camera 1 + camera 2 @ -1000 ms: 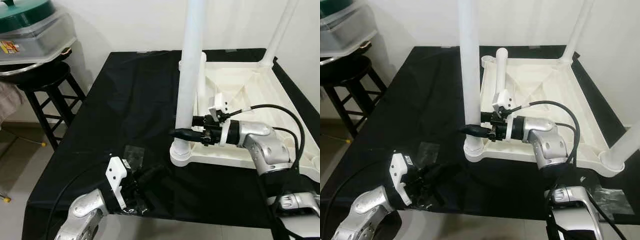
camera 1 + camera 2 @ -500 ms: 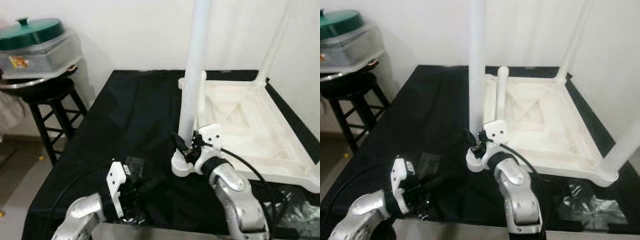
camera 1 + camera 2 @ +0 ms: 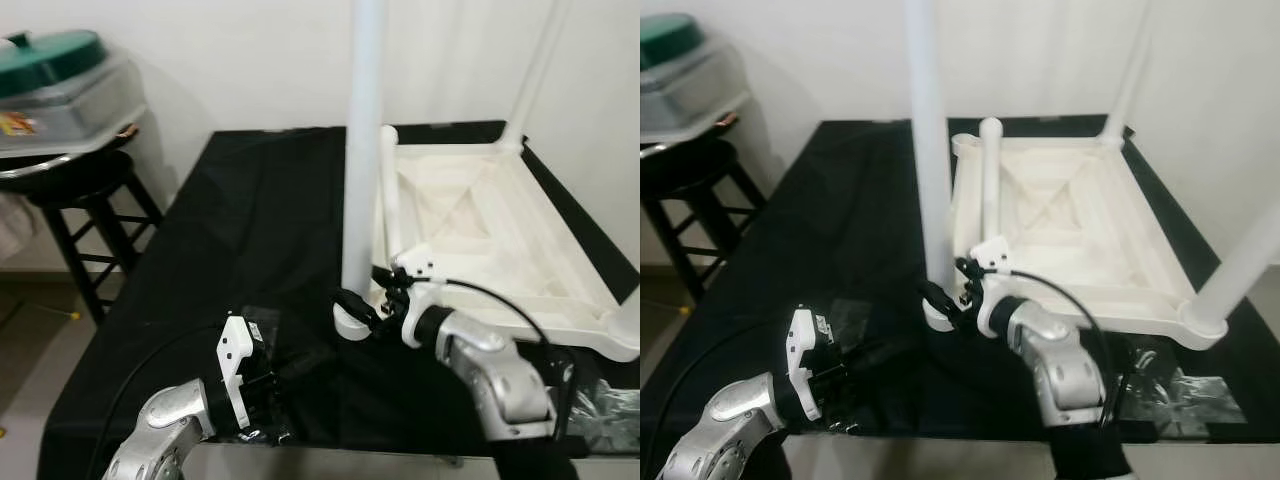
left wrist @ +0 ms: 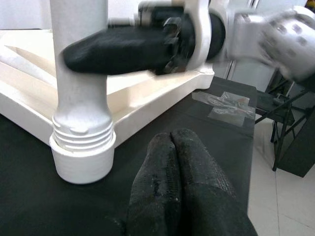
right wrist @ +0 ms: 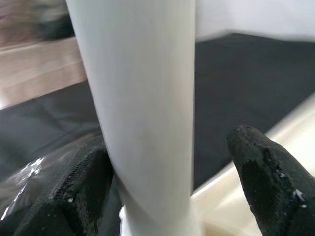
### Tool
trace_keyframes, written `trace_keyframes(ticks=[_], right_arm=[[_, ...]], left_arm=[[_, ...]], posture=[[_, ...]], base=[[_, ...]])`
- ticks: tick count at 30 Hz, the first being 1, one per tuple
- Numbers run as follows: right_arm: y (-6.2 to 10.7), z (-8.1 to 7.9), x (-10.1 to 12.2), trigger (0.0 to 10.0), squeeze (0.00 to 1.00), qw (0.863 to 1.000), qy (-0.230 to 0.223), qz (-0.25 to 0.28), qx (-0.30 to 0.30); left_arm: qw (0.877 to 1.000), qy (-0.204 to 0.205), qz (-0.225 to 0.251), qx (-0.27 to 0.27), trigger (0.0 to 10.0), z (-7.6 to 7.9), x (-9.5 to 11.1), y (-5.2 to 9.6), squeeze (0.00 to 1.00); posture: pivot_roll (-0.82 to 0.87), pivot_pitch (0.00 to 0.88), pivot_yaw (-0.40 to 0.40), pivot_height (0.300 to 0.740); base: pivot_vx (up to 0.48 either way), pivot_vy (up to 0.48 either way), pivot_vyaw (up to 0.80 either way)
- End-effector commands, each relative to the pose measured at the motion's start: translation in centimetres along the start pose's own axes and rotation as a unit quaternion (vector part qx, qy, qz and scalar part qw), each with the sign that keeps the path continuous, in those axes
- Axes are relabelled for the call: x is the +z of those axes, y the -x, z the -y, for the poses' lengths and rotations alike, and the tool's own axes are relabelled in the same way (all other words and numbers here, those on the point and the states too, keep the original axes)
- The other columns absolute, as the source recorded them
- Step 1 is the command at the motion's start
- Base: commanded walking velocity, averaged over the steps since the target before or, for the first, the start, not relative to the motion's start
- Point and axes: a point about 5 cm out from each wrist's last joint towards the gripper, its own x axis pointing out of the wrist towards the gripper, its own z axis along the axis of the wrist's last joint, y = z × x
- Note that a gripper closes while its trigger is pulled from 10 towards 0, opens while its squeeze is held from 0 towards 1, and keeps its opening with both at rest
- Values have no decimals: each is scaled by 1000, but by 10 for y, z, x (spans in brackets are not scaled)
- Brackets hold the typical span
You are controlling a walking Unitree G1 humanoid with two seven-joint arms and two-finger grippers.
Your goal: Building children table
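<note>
Right gripper (image 5: 162, 172) straddling an upright white table leg (image 3: 362, 150), fingers apart on either side.

The leg stands in the near left corner socket of the upturned white tabletop (image 3: 480, 215) on the black-draped desk (image 3: 250, 220). Left gripper (image 4: 177, 162) rests near the desk's front edge, fingers pressed together.

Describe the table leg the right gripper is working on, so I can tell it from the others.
An upside-down white tabletop lies on a black-covered table. At its near-left corner a white leg stands upright in a ribbed socket. Unlike the other legs, the right gripper has a finger on either side of its base.
</note>
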Motion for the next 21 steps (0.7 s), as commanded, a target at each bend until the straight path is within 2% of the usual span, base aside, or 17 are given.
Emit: trace_keyframes(ticks=[1,3,4,5,8,9,10,11,14,21], right_arm=[[-2,-1,-2,10000,0,999,7,3,41],[-2,9,-3,10000,0,998,14,-9,63],[-2,9,-3,10000,0,998,14,-9,63],[-5,17,0,10000,0,997,15,-9,77],[-6,19,3,10000,0,996,14,-7,90],[-8,19,6,4039,0,994,11,-3,112],[-8,19,6,4039,0,994,11,-3,112],[-10,19,8,0,0,992,9,1,129],[-11,19,11,0,0,987,1,11,160],[-6,17,6,0,0,983,-11,11,180]], left_arm=[[1000,8,-3,0,10000,0,-2,0,0],[1000,9,-3,-1,10000,0,-3,0,0],[1000,9,-3,-1,10000,0,-3,0,0],[1000,11,-3,-2,10000,1,-3,-1,0],[1000,14,-3,-3,10000,1,-3,-1,0],[1000,18,-3,-4,10000,1,-4,-1,0],[1000,18,-3,-4,10000,1,-4,-1,0],[1000,21,-2,-5,10000,1,-4,-1,0],[1000,27,-2,-8,10000,1,-5,-1,0],[999,39,2,-11,10000,1,-4,0,0]], posture=[[-19,92,49,740],[-17,89,46,740],[-17,89,46,740],[-12,87,42,740],[-10,86,42,740],[-7,83,40,740],[-7,83,40,740],[-5,82,41,740],[-5,79,43,740],[-14,86,40,740]], base=[[0,0,0],[0,0,0],[0,0,0],[0,0,0],[0,0,0],[0,0,0],[0,0,0],[0,0,0],[0,0,0],[0,0,0]])
